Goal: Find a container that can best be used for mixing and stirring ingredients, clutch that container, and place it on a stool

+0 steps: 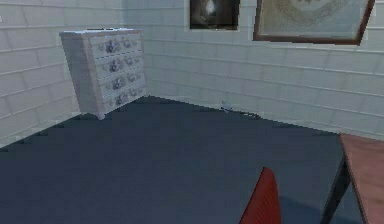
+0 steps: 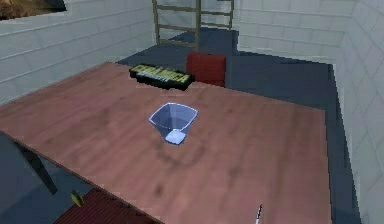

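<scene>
In the forward view we see a white chest of drawers [image 1: 105, 70] at the upper left, against the pale brick wall, with dark blue floor [image 1: 160, 160] spreading out below it. Two framed pictures [image 1: 213, 13] [image 1: 308, 20] hang along the top edge. A red chair back [image 1: 263, 200] pokes up at the bottom, and a table corner [image 1: 365, 175] fills the lower right.

In the arm side view we see a reddish-brown wooden table [image 2: 90, 125] across most of the frame. A flat dark tray-like thing [image 2: 162, 74] lies at its upper edge, left of centre. The container [image 2: 174, 121], a translucent blue bowl, stands upright on the tabletop near the frame's centre. Just right of the tray is a red chair [image 2: 208, 68], with a wooden ladder-like frame [image 2: 190, 20] above it. We cannot tell the gripper's state
</scene>
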